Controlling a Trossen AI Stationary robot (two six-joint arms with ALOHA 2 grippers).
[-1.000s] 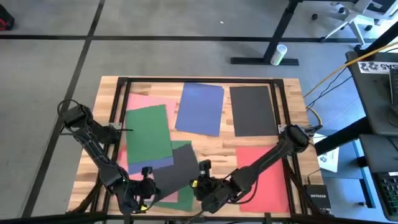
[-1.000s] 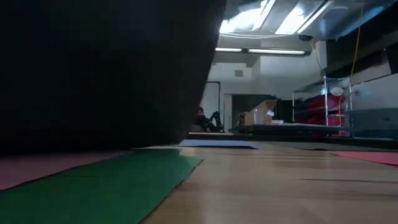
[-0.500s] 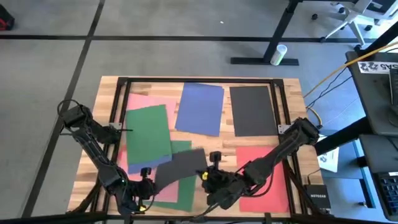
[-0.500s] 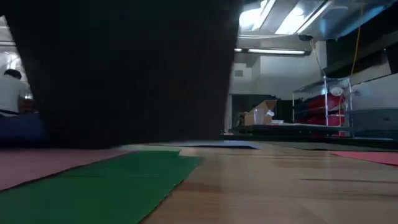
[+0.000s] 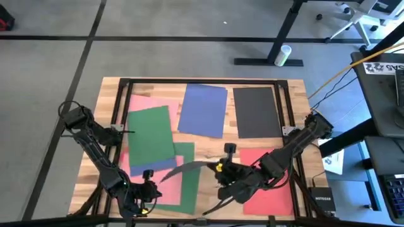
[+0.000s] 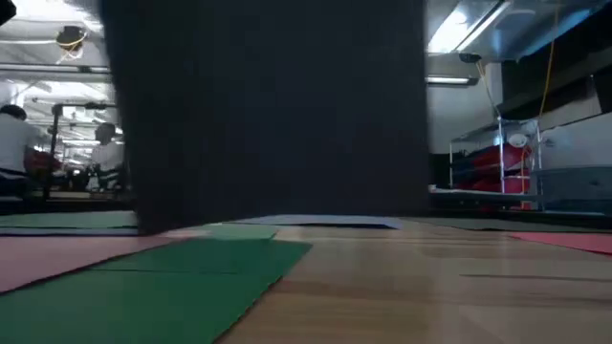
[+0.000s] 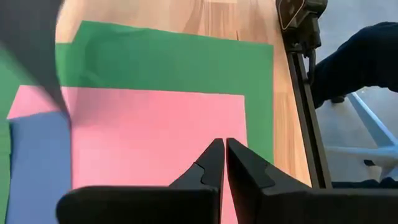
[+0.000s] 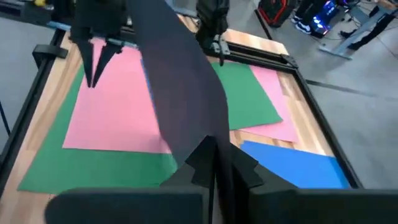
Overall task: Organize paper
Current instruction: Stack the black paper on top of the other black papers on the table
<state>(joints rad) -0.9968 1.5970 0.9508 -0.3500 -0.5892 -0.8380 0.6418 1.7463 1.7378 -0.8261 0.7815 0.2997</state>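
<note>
My right gripper [image 5: 221, 168] is near the table's front middle, shut on a black paper sheet [image 5: 189, 167] that stands up off the pile and bows. In the low view this sheet [image 6: 268, 105] fills the upper middle of the picture. My left gripper [image 5: 142, 192] is shut at the front left, just above a pink sheet [image 7: 155, 130] that lies on a green sheet [image 5: 184, 186]. Flat on the table lie another green sheet [image 5: 150, 133], a blue sheet [image 5: 202, 110], a second black sheet [image 5: 256, 112] and a red sheet [image 5: 270, 180]. My right gripper pinches the black sheet between its two fingers at one edge [image 8: 200, 142]. The fingers reach level from the table's right side. The single sheet is raised off the pile and turned on edge, bowed. Its far end [image 5: 164, 179] droops over the green sheet toward my left arm.
A dark metal frame [image 5: 120, 94] runs around the tabletop. Bare wood [image 5: 208, 148] shows between the blue sheet and the front pile. A small blue sheet [image 5: 151, 166] pokes out under the upper green one. People sit in the room beyond the table [image 6: 14, 143].
My right gripper has moved toward the table's right edge and up, keeping hold of the black sheet. The sheet was already raised off the front pile a second ago. It is now turned on edge and bowed.
</note>
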